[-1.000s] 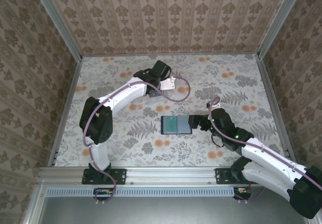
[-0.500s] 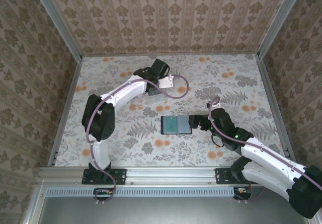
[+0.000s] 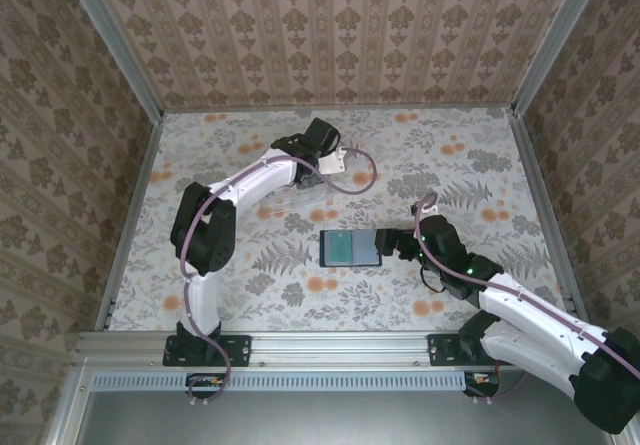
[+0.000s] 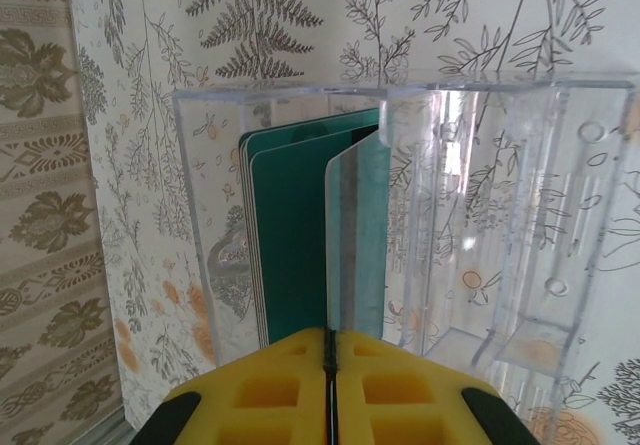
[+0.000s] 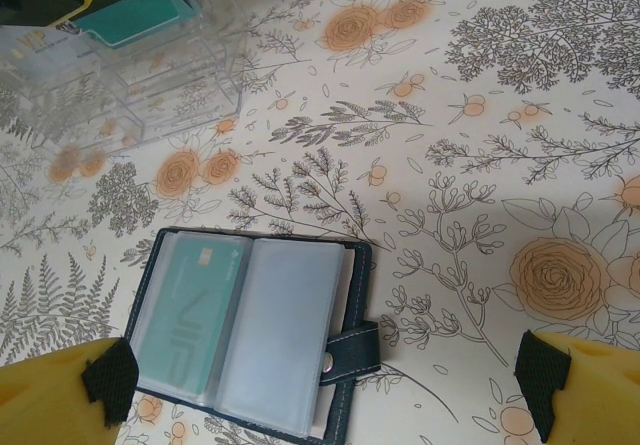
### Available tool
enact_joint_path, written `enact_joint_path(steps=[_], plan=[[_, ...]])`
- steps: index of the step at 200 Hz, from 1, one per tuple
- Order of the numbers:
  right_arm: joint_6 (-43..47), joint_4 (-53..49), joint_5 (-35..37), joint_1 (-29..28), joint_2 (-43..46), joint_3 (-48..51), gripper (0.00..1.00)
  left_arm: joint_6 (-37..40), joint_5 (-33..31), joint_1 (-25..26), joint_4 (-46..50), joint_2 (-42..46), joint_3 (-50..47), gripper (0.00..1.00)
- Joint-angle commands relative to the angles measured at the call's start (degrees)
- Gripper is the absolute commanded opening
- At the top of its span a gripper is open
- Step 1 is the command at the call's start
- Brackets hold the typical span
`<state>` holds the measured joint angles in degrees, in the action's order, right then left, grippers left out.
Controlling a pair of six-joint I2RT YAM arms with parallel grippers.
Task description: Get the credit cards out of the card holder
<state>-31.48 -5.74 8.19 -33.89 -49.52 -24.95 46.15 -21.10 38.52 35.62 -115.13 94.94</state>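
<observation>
The card holder [image 5: 250,335] lies open on the table, navy with grey-blue clear sleeves; one teal credit card [image 5: 185,310] sits in its left sleeve. In the top view the card holder [image 3: 350,248] is mid-table, with my right gripper [image 3: 386,242] just right of it. My right gripper [image 5: 320,400] is open above the strap side, its fingers [image 5: 60,395] spread wide and touching nothing. My left gripper [image 4: 330,340] is shut on a pale credit card with a dark stripe [image 4: 357,230], held upright inside the clear plastic box [image 4: 500,215]. Several teal cards [image 4: 290,235] stand beside it there.
The clear box [image 5: 120,75] with teal cards stands behind and left of the card holder in the right wrist view. The floral table [image 3: 470,165] is walled by patterned panels on three sides. The left arm [image 3: 250,180] arches over the table's left half.
The left arm's elbow has swung slightly to the right while its wrist stays over the clear box. The right arm and the card holder have not moved.
</observation>
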Motion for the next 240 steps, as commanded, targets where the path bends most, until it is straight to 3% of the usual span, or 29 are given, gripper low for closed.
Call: enact_joint_path(steps=[1,23,37,102,111,178,208,240], plan=[[-0.11,1.52,-0.8,0.4,0.05,0.78,1.0,-0.54,-3.03,-0.38,-1.52,-0.7,1.71,0.14],[-0.09,1.65,-1.0,0.49,0.2,0.86,1.0,-0.36,-4.96,-0.38,-3.04,-0.8,1.66,0.15],[-0.07,1.8,-1.09,0.49,0.08,0.87,1.0,-0.26,-5.94,-0.38,-3.69,-0.79,1.85,0.25],[-0.07,1.87,-1.6,0.58,0.03,0.95,1.0,-0.45,-6.45,-0.55,-3.9,-0.88,1.48,0.27],[-0.07,1.87,-1.6,0.65,-0.03,0.87,1.0,-0.51,-6.56,-0.55,-4.12,-0.82,1.39,0.37],[0.01,1.93,-1.42,0.75,0.1,1.04,1.0,-3.39,-4.59,-0.12,-1.84,2.13,1.13,0.37],[0.65,2.61,-1.97,0.75,-0.29,1.16,1.0,-10.31,-3.16,0.63,-0.26,7.01,0.3,0.4],[1.08,3.8,-4.3,0.67,-1.13,1.03,0.96,-24.03,1.06,0.92,-0.13,16.07,-5.35,0.47]])
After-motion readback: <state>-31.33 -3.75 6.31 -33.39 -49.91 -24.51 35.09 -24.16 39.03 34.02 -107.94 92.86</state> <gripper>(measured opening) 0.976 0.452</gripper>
